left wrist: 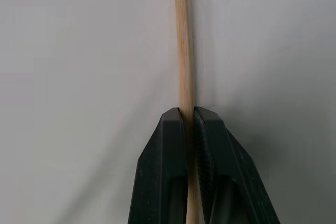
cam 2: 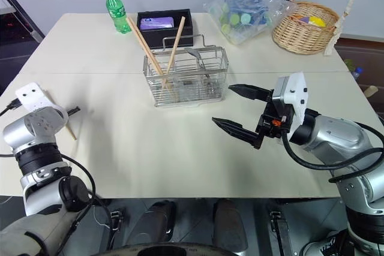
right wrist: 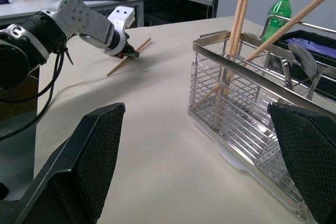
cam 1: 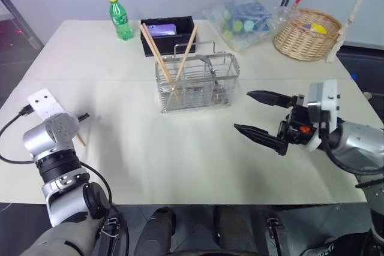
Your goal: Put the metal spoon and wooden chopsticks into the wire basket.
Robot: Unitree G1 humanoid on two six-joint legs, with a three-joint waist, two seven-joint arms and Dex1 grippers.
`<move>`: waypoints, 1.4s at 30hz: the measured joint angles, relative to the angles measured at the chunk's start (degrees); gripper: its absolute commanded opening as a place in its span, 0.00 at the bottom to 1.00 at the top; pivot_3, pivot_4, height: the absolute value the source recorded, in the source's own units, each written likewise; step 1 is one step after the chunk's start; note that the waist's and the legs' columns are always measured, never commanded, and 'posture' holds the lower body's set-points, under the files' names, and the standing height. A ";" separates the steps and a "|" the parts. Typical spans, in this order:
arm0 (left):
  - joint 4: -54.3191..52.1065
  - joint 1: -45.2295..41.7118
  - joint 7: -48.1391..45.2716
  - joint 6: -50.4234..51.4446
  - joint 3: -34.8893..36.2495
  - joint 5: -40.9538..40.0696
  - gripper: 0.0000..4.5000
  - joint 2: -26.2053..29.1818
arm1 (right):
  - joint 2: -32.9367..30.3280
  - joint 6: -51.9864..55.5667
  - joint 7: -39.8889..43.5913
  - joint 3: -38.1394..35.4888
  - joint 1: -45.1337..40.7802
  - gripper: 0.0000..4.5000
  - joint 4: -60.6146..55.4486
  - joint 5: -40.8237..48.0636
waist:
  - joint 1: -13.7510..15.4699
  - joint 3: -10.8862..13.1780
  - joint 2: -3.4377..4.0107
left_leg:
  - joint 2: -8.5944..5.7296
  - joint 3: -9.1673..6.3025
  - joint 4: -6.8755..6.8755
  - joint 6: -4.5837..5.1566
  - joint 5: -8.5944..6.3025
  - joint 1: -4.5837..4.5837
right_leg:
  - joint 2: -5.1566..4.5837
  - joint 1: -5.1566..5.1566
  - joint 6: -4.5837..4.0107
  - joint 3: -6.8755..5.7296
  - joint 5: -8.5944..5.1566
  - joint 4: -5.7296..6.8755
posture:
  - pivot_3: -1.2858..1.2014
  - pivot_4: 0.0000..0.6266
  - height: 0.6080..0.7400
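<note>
One light-tan wooden chopstick (left wrist: 184, 51) is clamped in the left hand (left wrist: 190, 116) low over the white table (cam 1: 180, 148) at 9 o'clock; no legible writing. Right hand (cam 1: 259, 115) level, fingers apart, 4 o'clock of silver wire-mesh basket (cam 1: 195, 85) with three chopsticks.

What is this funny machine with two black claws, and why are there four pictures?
It is a robot with two arms. Two pictures come from cameras in its head, looking down at a table. The other two come from cameras on its wrists. Each arm ends in a grabbing tool. The left tool is pinching one wooden chopstick that lies on the table. The right tool is wide open and holds nothing. In the middle stands a wire basket with chopsticks and a metal spoon already inside. Farther back are a green bottle, a black box and a wicker basket.
</note>
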 measured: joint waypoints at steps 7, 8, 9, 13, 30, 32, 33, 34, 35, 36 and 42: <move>5.03 -0.45 -8.33 -9.79 -4.45 -0.01 0.01 2.77 | 0.23 0.01 -1.84 -0.25 -0.07 1.00 -0.58 0.96 | -0.09 0.01 -0.01 | 0.01 -0.01 -0.03 0.00 0.00 -0.02 | 0.00 -0.04 0.00 0.00 0.00 -0.01 | 0.52 0.24 1.00; 5.94 -0.79 -9.39 -11.18 -4.93 -0.01 0.01 3.09 | 0.25 0.01 -2.00 -0.25 -0.06 1.00 -0.79 0.97 | -0.04 0.01 -0.01 | 0.01 -0.01 -0.02 0.00 0.00 -0.03 | 0.00 -0.04 0.00 -0.01 0.00 -0.02 | 0.52 0.24 1.00; 6.76 -1.20 -11.10 -13.29 -5.62 -0.06 0.01 3.41 | 0.27 0.01 -2.20 -0.27 -0.02 1.00 -1.10 0.97 | -0.01 0.01 -0.02 | 0.01 -0.01 -0.02 0.00 0.00 -0.04 | 0.00 -0.04 0.00 -0.01 0.00 -0.02 | 0.52 0.24 1.00; 7.29 -4.50 -19.19 -22.13 -7.26 -1.79 0.01 3.92 | 0.49 -0.01 -2.36 -0.33 0.16 1.00 -1.18 0.96 | 0.11 0.04 -0.07 | 0.00 -0.02 0.00 0.00 0.00 -0.11 | 0.00 -0.06 0.00 -0.02 0.00 -0.06 | 0.52 0.24 1.00; 6.80 -21.73 -61.09 -34.50 -8.24 -26.35 0.01 6.45 | 1.07 -0.03 -3.88 -1.40 0.25 1.00 -1.26 1.38 | -0.17 0.06 -0.08 | 0.01 -0.02 0.01 0.01 0.00 -0.14 | 0.00 -0.10 0.00 -0.02 0.00 -0.04 | 0.52 0.24 1.00; 6.76 -23.16 -63.11 -33.01 -8.36 -28.94 0.01 5.68 | 1.09 -0.14 -4.00 -1.41 0.14 1.00 -1.26 1.25 | -0.22 0.05 -0.08 | 0.01 -0.02 0.01 0.02 0.00 -0.14 | 0.00 -0.09 0.00 -0.02 0.00 -0.03 | 0.52 0.24 1.00; 6.74 -23.49 -64.14 -32.38 -8.68 -29.98 0.01 5.01 | 1.13 -0.20 -4.03 -1.41 0.14 1.00 -1.26 1.12 | -0.22 0.05 -0.08 | 0.01 -0.02 0.01 0.02 0.00 -0.14 | 0.00 -0.09 0.00 -0.02 0.00 -0.03 | 0.52 0.24 1.00; 6.74 -23.54 -65.16 -31.86 -9.31 -30.64 0.01 4.01 | 1.21 -0.30 -4.07 -1.41 0.14 1.00 -1.26 0.85 | -0.21 0.05 -0.08 | 0.01 -0.02 0.01 0.02 0.00 -0.13 | 0.00 -0.09 0.00 -0.02 0.00 -0.02 | 0.52 0.24 1.00; 6.87 -23.53 -65.86 -31.40 -9.91 -31.02 0.01 2.92 | 1.34 -0.36 -4.14 -1.41 0.14 1.00 -1.26 0.79 | -0.19 0.05 -0.08 | 0.01 -0.02 0.01 0.02 0.00 -0.13 | 0.01 -0.09 0.00 -0.02 0.00 -0.02 | 0.52 0.24 1.00; 7.21 -23.53 -66.46 -31.37 -10.79 -31.18 0.01 1.80 | 1.55 -0.41 -4.19 -1.40 0.14 1.00 -1.26 0.73 | -0.19 0.06 -0.08 | 0.01 -0.02 0.02 0.02 0.00 -0.13 | 0.01 -0.09 0.00 -0.02 0.00 -0.02 | 0.52 0.24 1.00; 11.02 -23.46 -67.84 -34.92 -14.18 -29.30 0.01 -4.20 | 2.20 -0.48 -4.71 -1.35 0.14 1.00 -1.26 -0.41 | -0.26 0.06 -0.09 | 0.00 -0.01 0.01 0.02 0.00 -0.13 | 0.01 -0.09 0.00 -0.02 0.00 -0.03 | 0.52 0.24 1.00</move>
